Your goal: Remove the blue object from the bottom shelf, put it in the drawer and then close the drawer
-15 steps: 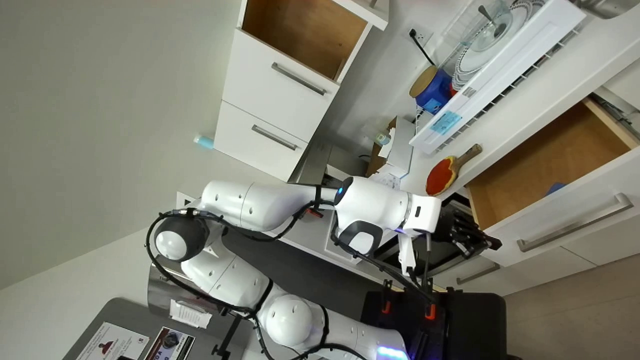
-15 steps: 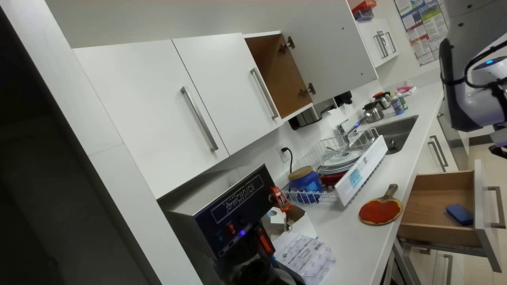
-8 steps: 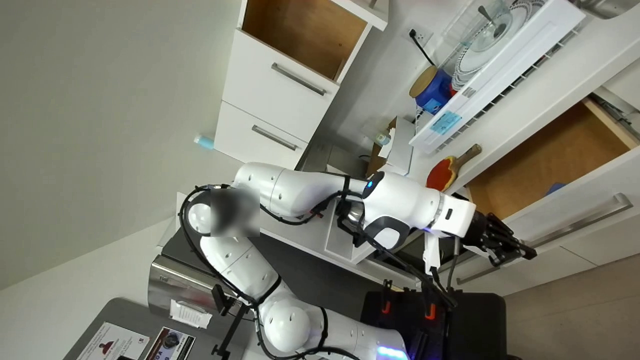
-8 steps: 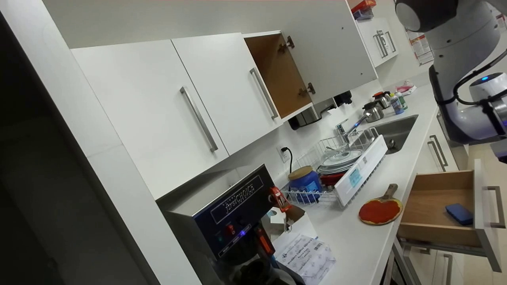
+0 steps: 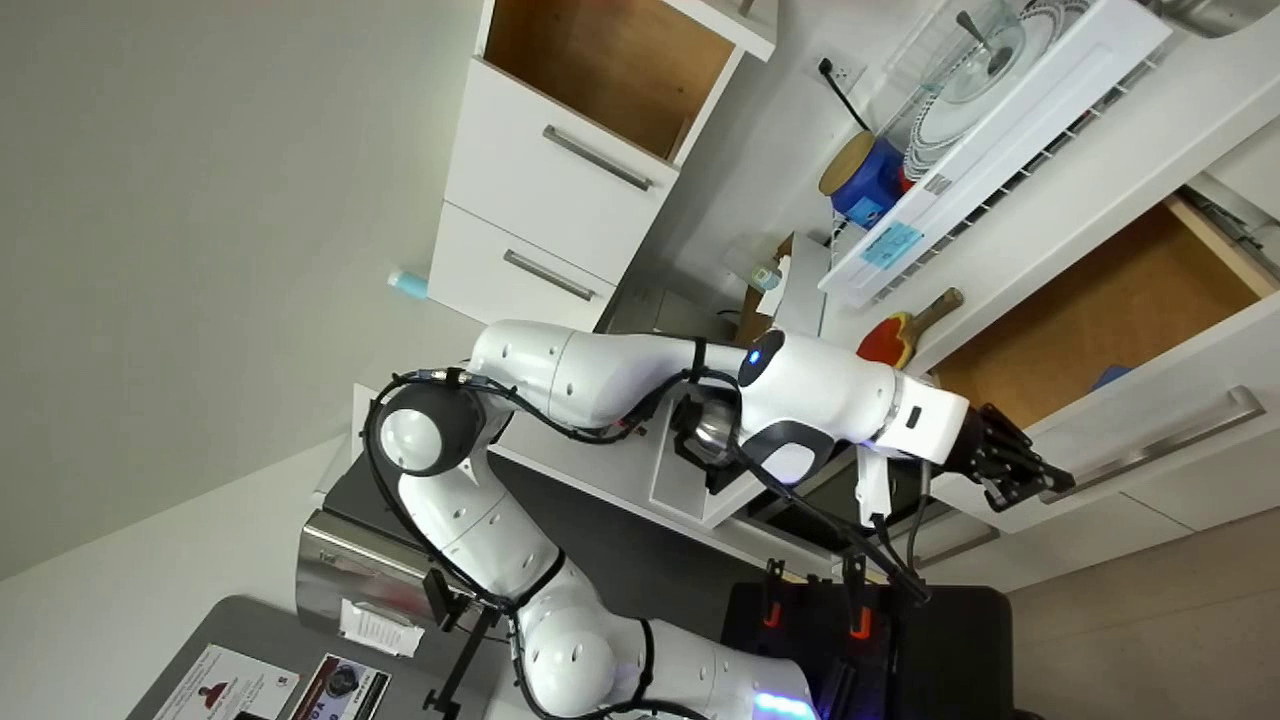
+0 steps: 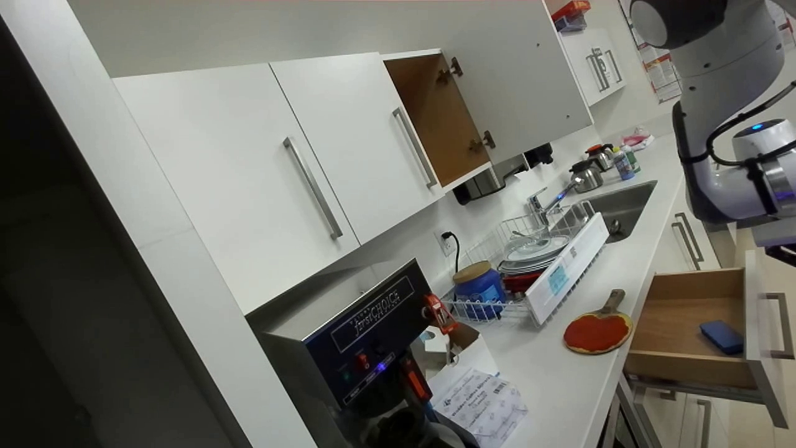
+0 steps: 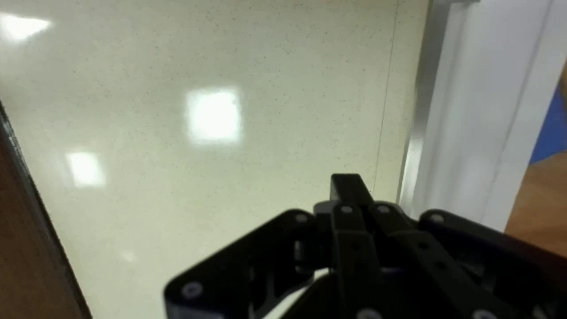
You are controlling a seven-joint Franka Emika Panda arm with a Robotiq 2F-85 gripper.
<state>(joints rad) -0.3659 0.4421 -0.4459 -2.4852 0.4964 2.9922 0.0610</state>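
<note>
A blue block-like object (image 6: pixel 722 336) lies inside the open drawer (image 6: pixel 690 368), near its front panel. In an exterior view only a corner of the blue object (image 5: pixel 1110 376) shows above the drawer front (image 5: pixel 1190 395). My gripper (image 5: pixel 1058 487) is outside the drawer, by its front panel and close to the near end of the handle in that view; whether it touches cannot be told. In the wrist view the gripper (image 7: pixel 350 186) has its fingers together with nothing between them. The drawer front (image 7: pixel 496 110) and part of the blue object (image 7: pixel 551 133) are to its right.
The counter (image 6: pixel 535 386) holds a red paddle (image 6: pixel 597 333), a dish rack with a white board (image 6: pixel 569 267), and a blue jar (image 6: pixel 479 289). An upper cupboard (image 6: pixel 429 112) stands open. A black case (image 5: pixel 950 640) stands below the arm.
The arm and gripper have moved right along the drawer front in an exterior view, mostly in the first half second, then shifted slightly. The drawer and blue object have not moved.
</note>
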